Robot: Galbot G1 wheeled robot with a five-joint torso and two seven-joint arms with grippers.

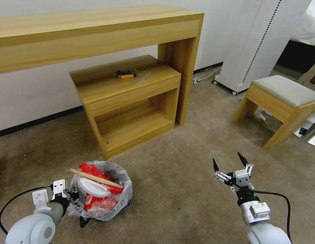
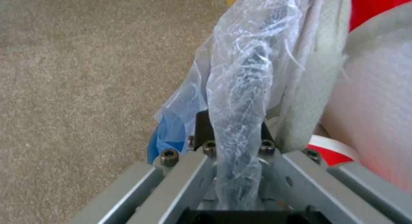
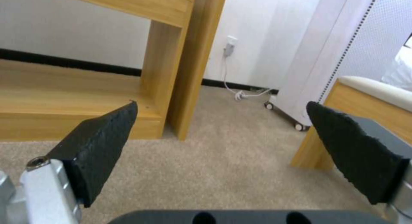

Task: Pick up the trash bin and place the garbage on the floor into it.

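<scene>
- The trash bin (image 1: 104,203) stands on the floor (image 1: 184,176), in front of a low wooden shelf unit (image 1: 130,105), with its plastic liner bag (image 1: 121,196) bulging over the rim.
- Garbage fills the bin: a white slipper (image 1: 93,188), a wooden stick (image 1: 96,178) lying across the top, and red wrappers (image 1: 99,202).
- The left end effector (image 1: 74,198) is at the bin's left rim, its fingers pinching the bag (image 2: 240,98) between them.
- The right end effector (image 1: 231,162) hovers over bare carpet well to the right of the bin, with its black pads (image 3: 101,137) spread wide and holding nothing.
- A wooden stool (image 1: 282,101) stands further off to the right.
</scene>
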